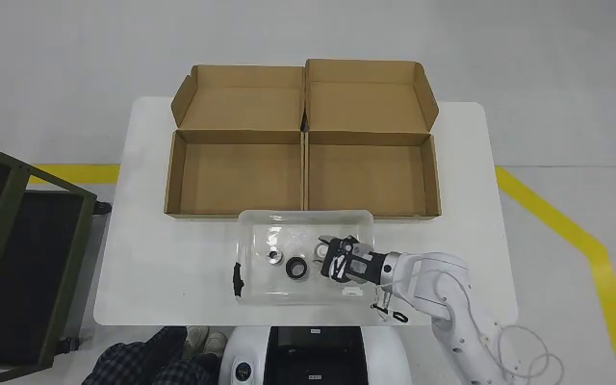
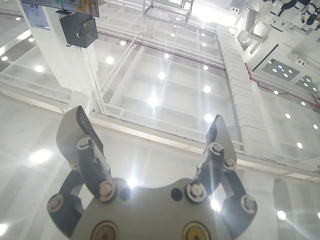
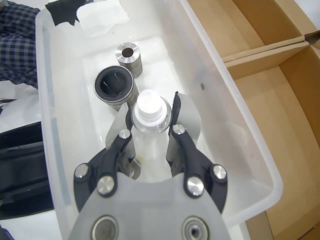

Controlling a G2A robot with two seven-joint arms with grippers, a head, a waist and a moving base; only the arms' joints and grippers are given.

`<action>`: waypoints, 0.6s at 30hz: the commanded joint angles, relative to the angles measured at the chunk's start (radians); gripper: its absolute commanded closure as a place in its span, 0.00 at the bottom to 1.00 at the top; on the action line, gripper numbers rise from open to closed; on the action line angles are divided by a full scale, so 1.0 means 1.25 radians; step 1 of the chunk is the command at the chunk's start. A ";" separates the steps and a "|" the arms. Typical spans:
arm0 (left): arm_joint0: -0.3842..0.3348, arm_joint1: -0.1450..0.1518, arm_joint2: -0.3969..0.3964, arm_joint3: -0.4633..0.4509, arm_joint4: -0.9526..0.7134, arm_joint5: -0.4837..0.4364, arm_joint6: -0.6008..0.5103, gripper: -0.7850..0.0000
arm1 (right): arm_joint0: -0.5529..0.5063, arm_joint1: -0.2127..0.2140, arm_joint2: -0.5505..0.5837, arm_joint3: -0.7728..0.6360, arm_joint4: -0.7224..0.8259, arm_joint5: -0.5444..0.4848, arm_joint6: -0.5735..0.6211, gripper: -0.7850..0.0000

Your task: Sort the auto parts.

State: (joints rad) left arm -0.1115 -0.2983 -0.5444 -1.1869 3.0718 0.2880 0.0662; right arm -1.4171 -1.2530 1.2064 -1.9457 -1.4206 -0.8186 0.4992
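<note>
I have the right gripper (image 3: 152, 112) down inside the bin (image 1: 306, 214), which sits at lower centre of the top view, just below the two open boxes (image 1: 236, 178). Its fingers (image 3: 176, 106) are closed against both sides of a small clear bottle (image 3: 149, 102) with a white cap. The pads sit on the round shoulder just under the cap.

I judge the bottle to be light, with a smooth, hard wall that could be glass or clear plastic. It will be slippery and may crack under a hard squeeze. The curved shoulder is a poor seat and could let the bottle squirt out or tip, so I would rather grip lower, on the straight body, with moderate force.

The bearing (image 3: 113, 83) stands touching or just beside the bottle, and the steel sleeve (image 3: 128, 56) stands just past it. Both look heavy and stiff, so a knock from either could mark the bottle.

The left gripper (image 2: 148, 116) points up at the ceiling, with its fingers spread and nothing between them.
</note>
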 commanded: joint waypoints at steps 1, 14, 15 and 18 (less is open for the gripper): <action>0.000 0.000 0.000 0.000 0.000 0.000 0.000 0.00 | -0.005 0.003 0.006 -0.028 0.001 0.001 0.001 1.00; 0.000 0.000 0.000 0.000 0.000 0.000 0.000 0.00 | -0.025 0.014 0.031 -0.101 0.028 0.016 -0.215 1.00; 0.000 0.000 0.000 0.000 0.000 0.000 0.000 0.00 | -0.029 0.014 0.029 -0.095 0.042 0.022 -0.249 1.00; 0.000 0.000 0.000 0.000 0.000 0.000 0.000 0.00 | -0.028 0.013 0.020 -0.076 0.084 0.024 -0.327 1.00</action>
State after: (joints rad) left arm -0.1115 -0.2983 -0.5444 -1.1869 3.0718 0.2880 0.0662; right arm -1.4547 -1.2369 1.2347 -2.0463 -1.3282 -0.7873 0.1175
